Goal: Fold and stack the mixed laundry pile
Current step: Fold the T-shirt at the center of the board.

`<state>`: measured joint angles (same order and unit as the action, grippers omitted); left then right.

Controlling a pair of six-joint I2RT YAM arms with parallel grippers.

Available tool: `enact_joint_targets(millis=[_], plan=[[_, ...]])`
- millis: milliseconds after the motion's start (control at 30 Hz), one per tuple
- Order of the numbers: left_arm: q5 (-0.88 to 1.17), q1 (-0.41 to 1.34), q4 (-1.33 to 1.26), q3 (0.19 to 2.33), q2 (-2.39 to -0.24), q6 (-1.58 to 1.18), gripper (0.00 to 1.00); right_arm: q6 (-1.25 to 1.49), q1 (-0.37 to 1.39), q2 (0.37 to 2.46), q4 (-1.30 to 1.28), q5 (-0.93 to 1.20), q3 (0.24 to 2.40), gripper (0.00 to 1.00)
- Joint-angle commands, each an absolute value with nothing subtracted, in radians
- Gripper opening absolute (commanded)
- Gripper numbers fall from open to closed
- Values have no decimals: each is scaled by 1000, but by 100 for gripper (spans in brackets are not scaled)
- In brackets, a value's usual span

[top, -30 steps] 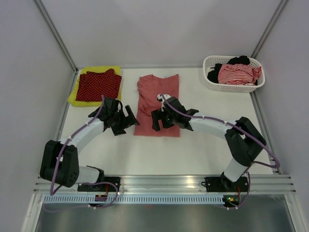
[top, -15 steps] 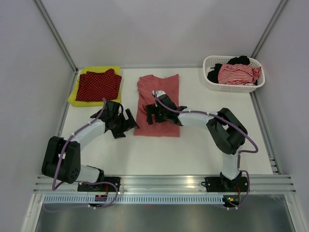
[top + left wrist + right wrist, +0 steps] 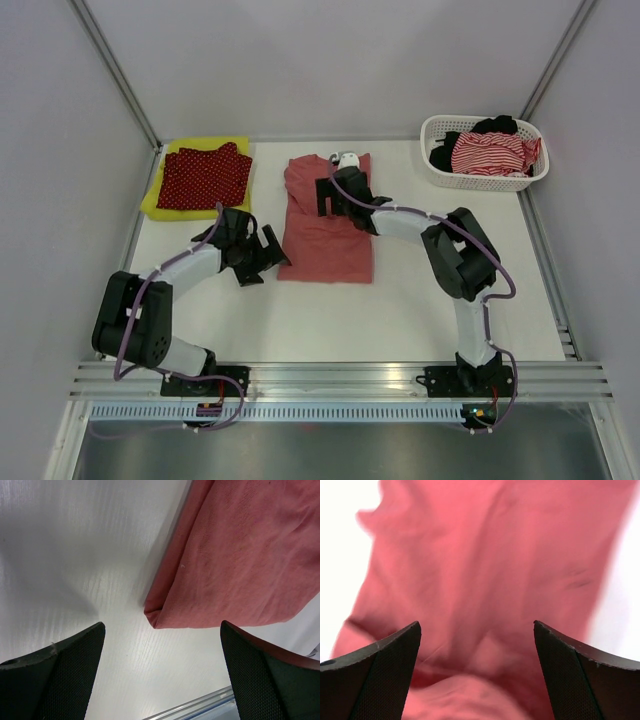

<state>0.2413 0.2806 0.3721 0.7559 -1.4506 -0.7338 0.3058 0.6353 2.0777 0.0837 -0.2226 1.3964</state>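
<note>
A salmon-pink polo shirt point(image 3: 326, 235) lies folded lengthwise mid-table. My right gripper point(image 3: 335, 200) hovers over its far half, open, with only pink cloth point(image 3: 485, 570) below and between the fingers point(image 3: 375, 680). My left gripper point(image 3: 268, 257) stands open just left of the shirt's near-left corner point(image 3: 156, 620), holding nothing, the bare table beneath it. At the far left a dark red white-dotted cloth point(image 3: 205, 174) lies folded on a yellow-green garment point(image 3: 152, 203). A red-white striped piece point(image 3: 487, 153) and a black piece point(image 3: 496, 125) sit in the basket.
The white perforated basket point(image 3: 482, 182) stands at the far right corner. Grey walls close off both sides and the back. A metal rail point(image 3: 340, 380) runs along the near edge, and it shows in the left wrist view as a strip point(image 3: 200, 706).
My right arm has swept from the shirt's near middle up to its far half, near the collar end. The left gripper has barely shifted. Both stay open.
</note>
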Motion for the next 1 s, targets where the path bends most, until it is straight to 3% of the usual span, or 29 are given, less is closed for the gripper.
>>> enact_joint_targets(millis=[0, 167, 267, 367, 400, 467, 500, 567, 800, 967], plan=[[275, 276, 307, 759, -1471, -706, 100, 189, 604, 2013, 141, -290, 1444, 98], [284, 276, 270, 767, -1548, -703, 94, 239, 598, 1850, 51, -318, 1312, 98], [290, 276, 245, 770, -1591, -703, 81, 342, 595, 1699, 22, -308, 1130, 98], [313, 276, 230, 781, -1626, -700, 60, 399, 594, 1541, 11, -253, 922, 98], [325, 276, 226, 781, -1631, -695, 46, 413, 594, 1476, 5, -236, 881, 98], [354, 278, 213, 770, -1632, -696, 31, 471, 595, 1422, -46, -184, 775, 98], [360, 278, 203, 764, -1626, -698, 17, 495, 594, 1379, -57, -169, 715, 98], [368, 278, 193, 743, -1615, -699, 2, 535, 591, 1338, -54, -108, 658, 98], [382, 282, 170, 680, -1537, -712, 2, 608, 589, 1221, 66, -25, 456, 98], [399, 285, 169, 647, -1500, -712, 2, 569, 589, 1288, 146, 30, 469, 90]])
